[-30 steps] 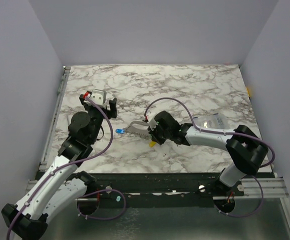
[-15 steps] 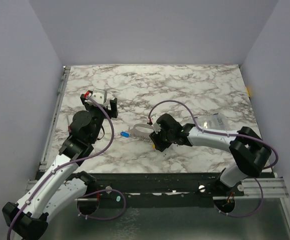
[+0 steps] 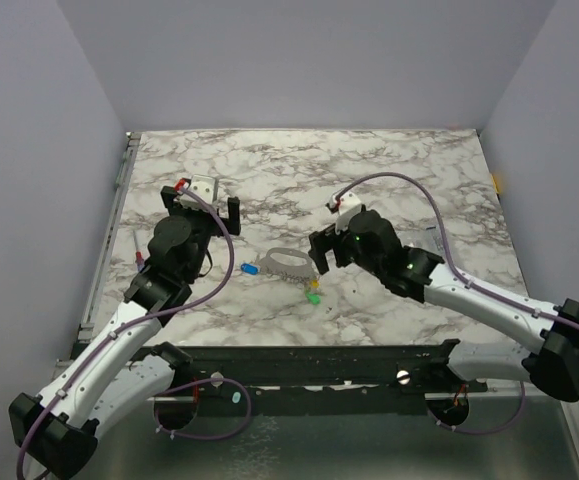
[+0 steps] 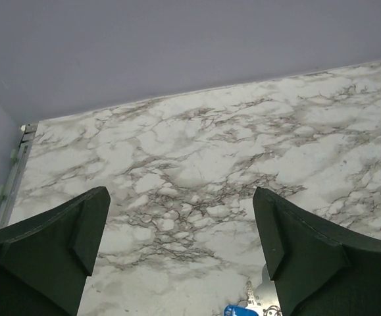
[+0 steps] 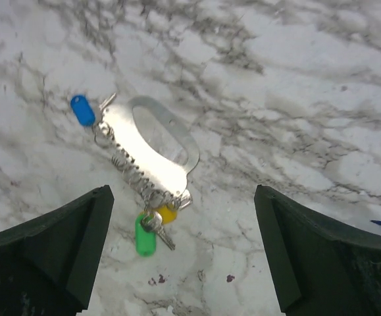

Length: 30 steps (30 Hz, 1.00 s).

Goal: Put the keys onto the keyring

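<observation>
Item 1, left gripper (image 4: pixel 180 201): we found its jaws spread wide with nothing between them, marble-patterned table (image 3: pixel 389 170) showing in the gap, with the blue key and the keyring's edge at the bottom. In the top view it sat toward the left side of the table, well apart from the keyring.

Item 2, right gripper (image 5: pixel 183 197): we recorded it likewise fully spread and holding nothing. It hung over the near end of the keyring, and in the top view its fingers stood just to the right of the ring.

Item 3, keyring (image 5: pixel 137 151): we noted a flat silvery oval loop lying on the table near the middle, between the two arms, with a fine chain running along one long edge.

Item 4, keys: we counted three. The blue key (image 5: pixel 83 110) lay at the far-left end of the ring, touching the chain. The yellow key (image 5: pixel 168 214) and the green key (image 5: pixel 145 238) lay together at the other end, the yellow against the ring and the green just beyond it. We could not tell whether any key was threaded onto the loop itself
</observation>
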### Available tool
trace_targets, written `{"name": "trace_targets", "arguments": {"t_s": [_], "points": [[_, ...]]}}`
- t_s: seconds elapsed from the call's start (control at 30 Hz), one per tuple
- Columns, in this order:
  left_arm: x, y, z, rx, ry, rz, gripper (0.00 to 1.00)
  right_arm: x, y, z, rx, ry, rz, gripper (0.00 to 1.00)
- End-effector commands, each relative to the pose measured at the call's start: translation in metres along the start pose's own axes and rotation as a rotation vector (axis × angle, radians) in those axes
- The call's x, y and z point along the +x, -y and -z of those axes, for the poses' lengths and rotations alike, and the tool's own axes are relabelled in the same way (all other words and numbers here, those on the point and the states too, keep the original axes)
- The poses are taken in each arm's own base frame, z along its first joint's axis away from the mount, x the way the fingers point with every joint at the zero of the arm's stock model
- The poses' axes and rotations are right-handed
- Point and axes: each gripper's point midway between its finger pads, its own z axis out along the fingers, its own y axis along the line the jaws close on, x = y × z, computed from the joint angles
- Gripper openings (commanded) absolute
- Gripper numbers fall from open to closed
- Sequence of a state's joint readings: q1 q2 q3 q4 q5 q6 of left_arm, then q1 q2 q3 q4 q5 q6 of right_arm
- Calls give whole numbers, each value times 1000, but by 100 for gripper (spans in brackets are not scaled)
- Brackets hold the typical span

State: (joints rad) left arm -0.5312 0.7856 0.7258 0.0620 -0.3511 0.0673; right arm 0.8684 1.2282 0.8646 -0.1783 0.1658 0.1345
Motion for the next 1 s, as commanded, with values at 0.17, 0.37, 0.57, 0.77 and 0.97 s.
{"name": "trace_targets", "arguments": {"t_s": [0.17,0.37,0.57,0.77,0.97], "points": [[2,-32,1,-183,-13,-2,99,-126,30,58,165,362,-168,100],[-10,-61,18,-333,30,24,99,-151,34,104,128,572,-160,100],[-20,-77,37,-387,125,45,99,-163,34,133,97,659,-154,100],[-16,-79,37,-404,114,26,99,-155,41,137,123,675,-147,100],[-11,-77,33,-398,101,8,99,-148,41,137,121,672,-131,100]]}}
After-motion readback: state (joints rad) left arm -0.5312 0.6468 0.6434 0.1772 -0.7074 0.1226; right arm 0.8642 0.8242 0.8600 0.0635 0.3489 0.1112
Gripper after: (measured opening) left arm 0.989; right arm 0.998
